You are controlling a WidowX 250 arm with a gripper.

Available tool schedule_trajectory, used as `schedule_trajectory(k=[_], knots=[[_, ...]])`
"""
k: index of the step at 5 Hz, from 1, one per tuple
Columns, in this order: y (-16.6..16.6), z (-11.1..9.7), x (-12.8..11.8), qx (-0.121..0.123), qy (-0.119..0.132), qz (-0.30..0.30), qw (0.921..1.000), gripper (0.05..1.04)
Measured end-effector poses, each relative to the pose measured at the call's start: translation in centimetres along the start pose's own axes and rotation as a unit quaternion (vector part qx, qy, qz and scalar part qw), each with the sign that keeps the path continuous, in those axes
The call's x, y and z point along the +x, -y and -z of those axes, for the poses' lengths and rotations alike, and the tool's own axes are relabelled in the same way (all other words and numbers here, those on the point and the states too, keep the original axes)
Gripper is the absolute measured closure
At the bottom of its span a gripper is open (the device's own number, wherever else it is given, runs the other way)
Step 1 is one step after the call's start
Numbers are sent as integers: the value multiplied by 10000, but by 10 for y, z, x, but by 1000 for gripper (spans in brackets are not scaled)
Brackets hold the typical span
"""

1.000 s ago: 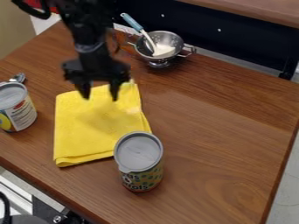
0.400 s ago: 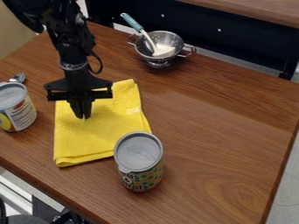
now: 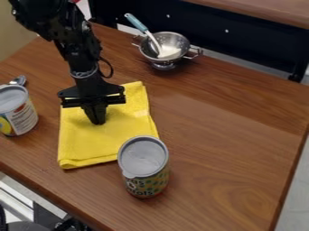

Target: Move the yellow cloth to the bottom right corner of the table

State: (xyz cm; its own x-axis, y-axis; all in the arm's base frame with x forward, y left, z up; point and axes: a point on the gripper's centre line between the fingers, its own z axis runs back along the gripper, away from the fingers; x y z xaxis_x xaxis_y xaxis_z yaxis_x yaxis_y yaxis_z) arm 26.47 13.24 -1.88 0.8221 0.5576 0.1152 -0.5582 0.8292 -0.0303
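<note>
Yellow cloth (image 3: 109, 143): soft, matte fabric folded into a rough rectangle, its layers visible along the near edge; it lies flat on the left half of the tabletop, well apart from the bottom right corner.
Pincer (image 3: 96, 121): black and angular, pointing down over the middle of the cloth; its fingers are drawn narrow, tips down at the fabric. From where I stand, I cannot tell whether a pinch of cloth is caught between them.
Robot arm (image 3: 81, 54): black, jointed, coming in from the upper left, a dark cable looping out beside it.
Front can (image 3: 143, 168): upright cylinder with a smooth grey lid and a dotted paper label, just beside the cloth's near right corner.
Left can (image 3: 18, 112): another upright cylinder, grey-topped, its label mostly pale with a yellow patch, near the cloth's left side.
Metal utensil (image 3: 19, 80): shiny, partly hidden behind the left can.
Colander (image 3: 164, 48): round, perforated metal bowl on a small foot, with wire handles, standing near the far edge.
Blue-handled utensil (image 3: 138, 23): leaning in the colander, handle up, its shaft pale.
Tabletop (image 3: 223, 149): brown wood grain with a soft sheen.
</note>
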Motion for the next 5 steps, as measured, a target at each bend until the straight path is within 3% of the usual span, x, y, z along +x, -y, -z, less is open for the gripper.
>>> schedule_trajectory(k=[1, 2, 3, 4, 5], knots=[[5, 2, 8, -112, 52, 699, 9975, 1031], [11, 2, 15, -242, 302, 1562, 9870, 1031], [11, 3, 20, -102, 327, 2498, 9677, 1031], [8, 4, 23, 25, 348, 3359, 9412, 1031], [7, 4, 28, -14, 349, 3685, 9290, 1031]])
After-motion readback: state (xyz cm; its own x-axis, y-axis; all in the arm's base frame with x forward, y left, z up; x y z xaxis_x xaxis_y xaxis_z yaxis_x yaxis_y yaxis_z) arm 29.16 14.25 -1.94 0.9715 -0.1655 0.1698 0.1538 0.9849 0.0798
